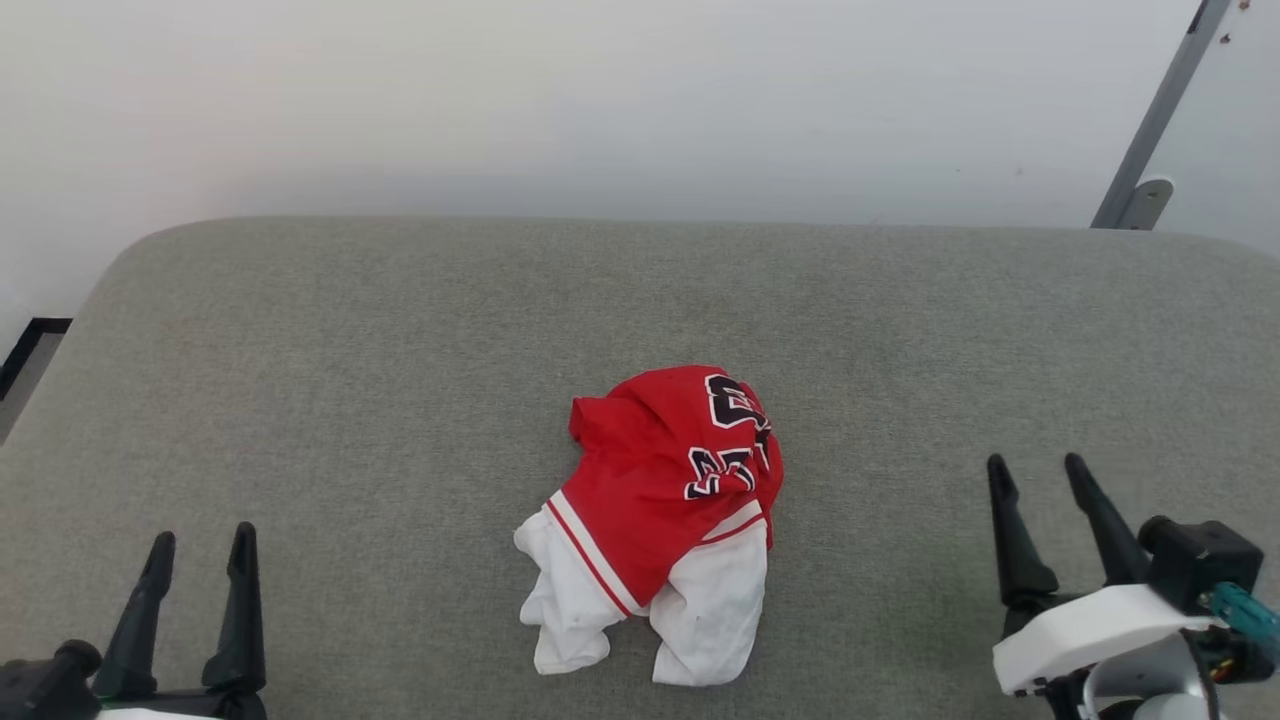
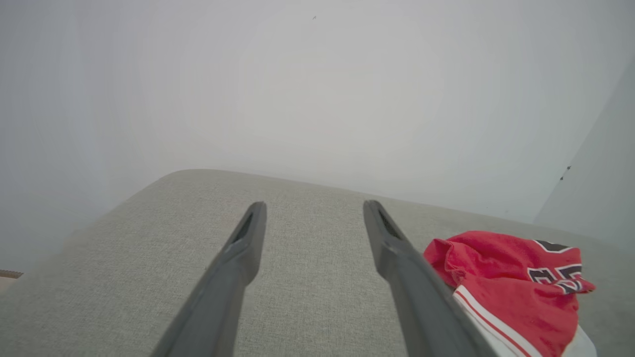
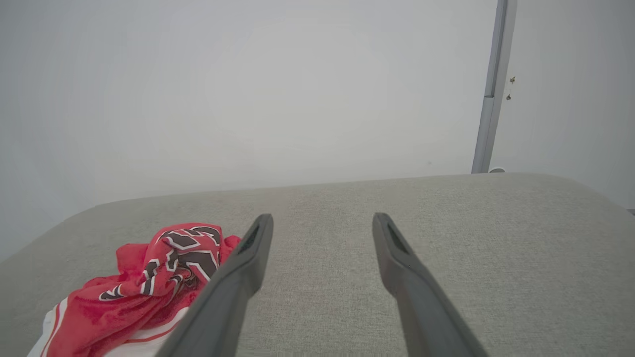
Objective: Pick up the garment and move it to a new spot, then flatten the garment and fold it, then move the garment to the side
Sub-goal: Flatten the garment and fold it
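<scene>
The garment (image 1: 660,500), a red jersey with white sleeves, striped trim and black white-outlined numerals, lies crumpled in a heap at the middle front of the grey padded surface (image 1: 400,350). My left gripper (image 1: 200,545) stands open at the lower left, well apart from the heap. Far to the right of the heap my right gripper (image 1: 1040,475) is open too, nothing between its fingers. The left wrist view has the garment (image 2: 511,287) just right of the left gripper (image 2: 312,210). In the right wrist view the garment (image 3: 149,282) lies left of the right gripper (image 3: 322,223).
A pale wall (image 1: 600,100) rises behind the surface's far edge. A grey metal post (image 1: 1150,130) leans at the back right. The surface's left corner rounds off toward a dark floor strip (image 1: 25,350).
</scene>
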Tool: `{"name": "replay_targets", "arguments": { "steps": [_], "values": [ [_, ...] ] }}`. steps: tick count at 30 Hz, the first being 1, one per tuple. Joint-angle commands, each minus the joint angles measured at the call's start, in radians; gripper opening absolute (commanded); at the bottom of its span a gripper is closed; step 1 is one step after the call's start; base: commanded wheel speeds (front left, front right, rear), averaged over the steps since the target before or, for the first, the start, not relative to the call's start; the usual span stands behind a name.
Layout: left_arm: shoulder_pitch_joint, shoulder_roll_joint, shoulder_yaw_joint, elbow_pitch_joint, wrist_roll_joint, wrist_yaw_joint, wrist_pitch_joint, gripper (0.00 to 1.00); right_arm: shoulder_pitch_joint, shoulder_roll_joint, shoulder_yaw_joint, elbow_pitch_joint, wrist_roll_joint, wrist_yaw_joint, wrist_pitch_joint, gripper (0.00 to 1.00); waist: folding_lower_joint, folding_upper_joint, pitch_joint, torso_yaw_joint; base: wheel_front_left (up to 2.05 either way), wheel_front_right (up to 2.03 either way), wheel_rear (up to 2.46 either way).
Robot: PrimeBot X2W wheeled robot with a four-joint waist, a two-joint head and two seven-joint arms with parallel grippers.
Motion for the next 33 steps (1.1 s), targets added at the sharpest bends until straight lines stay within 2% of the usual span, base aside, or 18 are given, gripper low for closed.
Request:
{"name": "replay_targets", "arguments": {
  "steps": [1, 5, 11, 12, 17, 23, 29, 33],
  "values": [
    [-0.018, -0.007, -0.001, -0.002, 0.011, -0.003, -0.007, 1.0, 0.006, 0.005, 0.016, 0.002, -0.003, 0.0, 0.014, 1.0, 0.0, -0.0001, 0.001, 0.008, 0.0, 0.0, 0.0],
    [-0.023, -0.024, 0.004, -0.009, 0.018, -0.006, -0.007, 1.0, 0.002, -0.003, 0.09, 0.009, 0.012, 0.0, 0.084, 1.0, 0.0, -0.0001, 0.007, 0.026, 0.0, 0.0, 0.0],
    [-0.044, -0.031, -0.012, -0.019, 0.015, -0.007, -0.006, 1.0, -0.025, -0.076, 0.275, 0.013, 0.09, 0.0, 0.275, 1.0, 0.0, -0.0001, 0.033, 0.072, 0.0, 0.0, 0.0],
    [-0.044, -0.031, -0.012, -0.019, 0.015, -0.007, -0.006, 1.0, -0.025, -0.076, 0.275, 0.013, 0.09, 0.0, 0.275, 1.0, 0.0, -0.0001, 0.033, 0.072, 0.0, 0.0, 0.0],
    [-0.067, -0.027, -0.045, -0.023, 0.0, -0.007, -0.006, 1.0, -0.066, -0.135, 0.377, 0.007, 0.148, 0.0, 0.45, 1.0, 0.0, -0.0001, 0.064, 0.116, 0.0, 0.0, 0.0],
    [-0.107, -0.031, -0.087, -0.006, -0.017, -0.007, -0.006, 1.0, -0.134, -0.186, 0.446, 0.056, 0.122, 0.0, 0.62, 1.0, 0.0, -0.0001, 0.103, 0.17, 0.0, 0.0, 0.0],
    [-0.144, -0.037, -0.121, 0.019, -0.03, -0.007, -0.006, 1.0, -0.217, -0.201, 0.515, 0.17, 0.066, 0.0, 0.679, 1.0, 0.0, -0.0001, 0.13, 0.21, 0.0, 0.0, 0.0],
    [-0.154, -0.039, -0.121, 0.028, -0.034, -0.007, -0.006, 1.0, -0.252, -0.188, 0.568, 0.259, 0.062, 0.0, 0.7, 1.0, 0.0, -0.0001, 0.137, 0.22, 0.0, 0.0, 0.0]
  ]
}}
